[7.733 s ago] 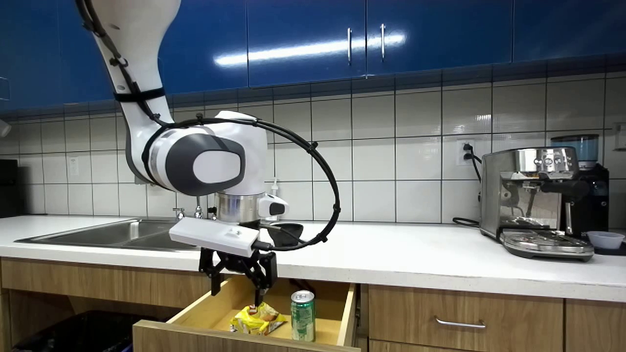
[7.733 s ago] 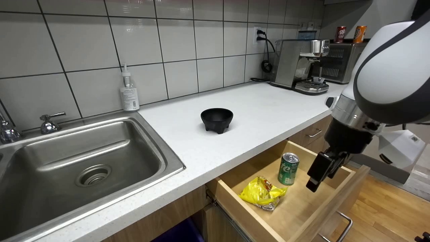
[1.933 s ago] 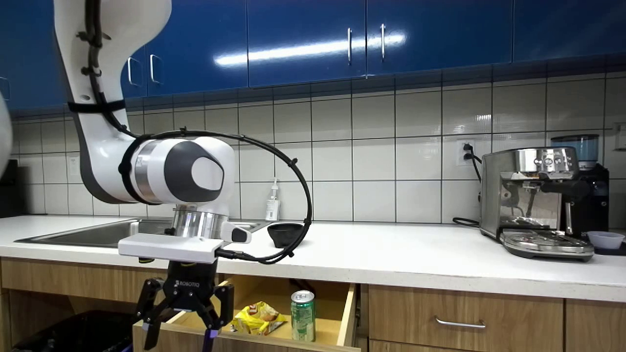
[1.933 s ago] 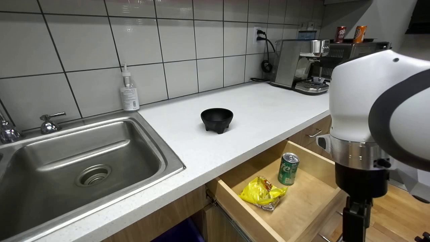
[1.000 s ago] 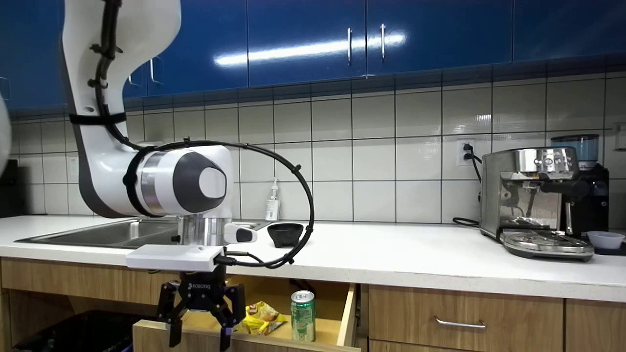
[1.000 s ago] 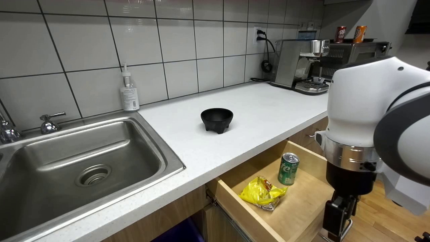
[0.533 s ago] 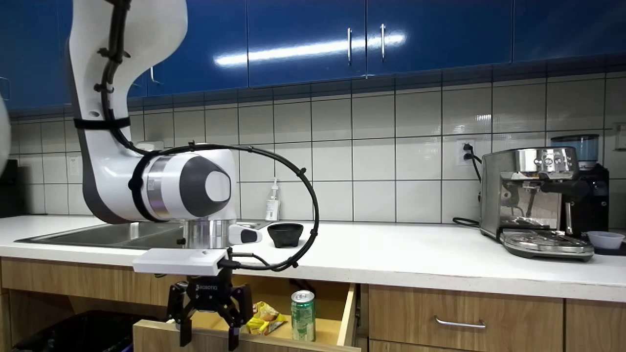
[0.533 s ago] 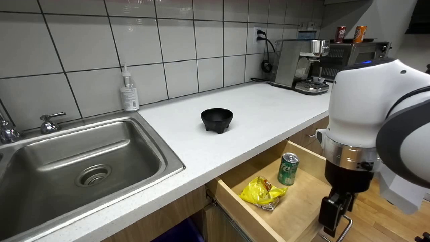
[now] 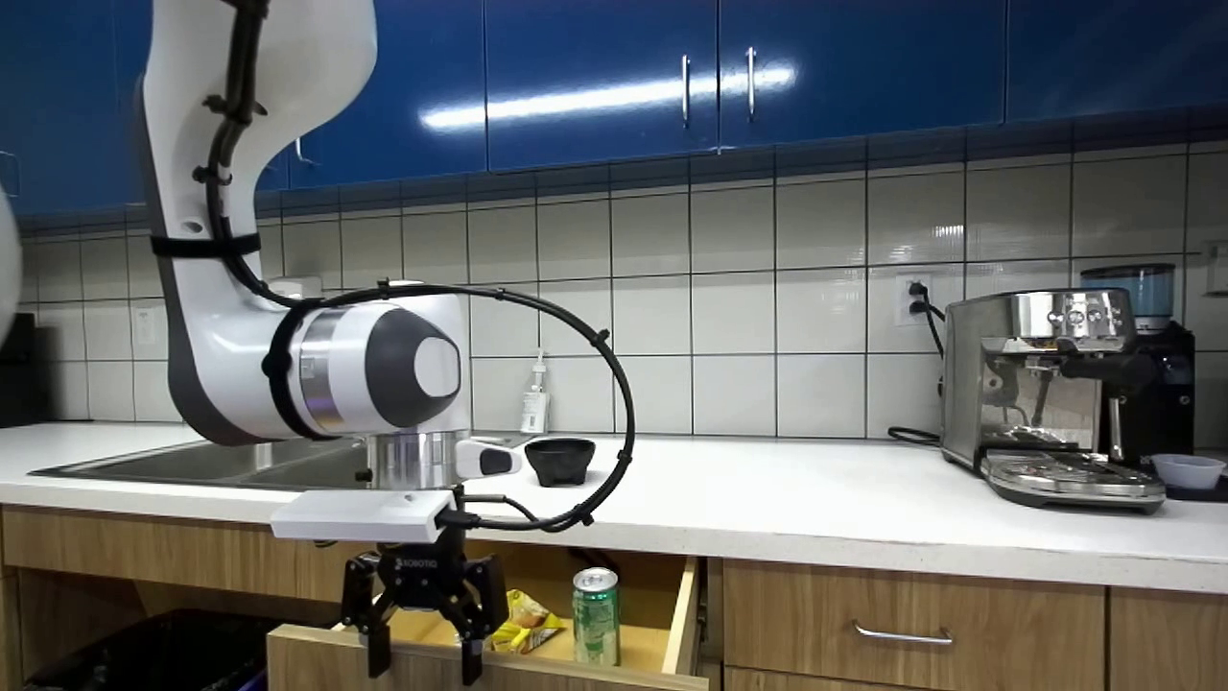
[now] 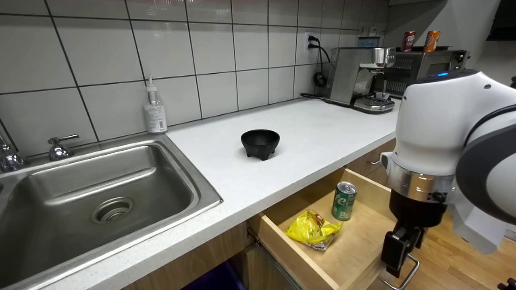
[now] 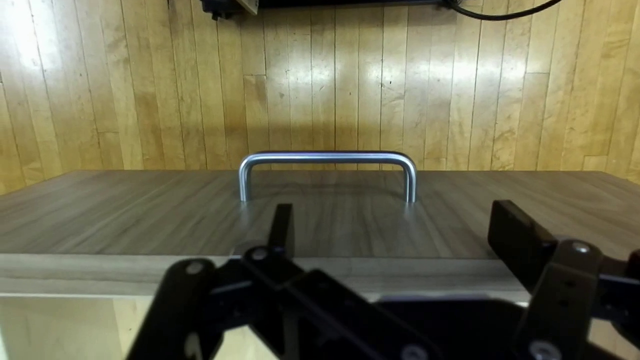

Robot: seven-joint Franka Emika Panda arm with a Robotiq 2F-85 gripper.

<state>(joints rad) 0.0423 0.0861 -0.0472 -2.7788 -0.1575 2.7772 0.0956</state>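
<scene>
My gripper (image 9: 425,662) is open, its black fingers spread with nothing between them. It points down at the outer side of the partly open wooden drawer's front panel (image 9: 317,657) and appears to press against it. In the wrist view the fingers (image 11: 282,225) reach past the panel's top edge, near the silver bar handle (image 11: 327,157), which they do not hold. Inside the drawer, a green can (image 10: 344,201) stands upright beside a crumpled yellow snack bag (image 10: 312,229). The gripper hides part of the bag in an exterior view.
A white counter (image 10: 217,177) overhangs the drawer, bearing a black bowl (image 10: 260,143), a pump bottle (image 10: 155,114) and a coffee machine (image 9: 1046,393). The steel sink (image 10: 121,177) lies beside them. Below the counter is a dark bin (image 9: 163,653).
The gripper moved from above the drawer to outside its front, then back toward it. Over the last half second the drawer, with can and bag, slid slightly inward. The gripper stayed open.
</scene>
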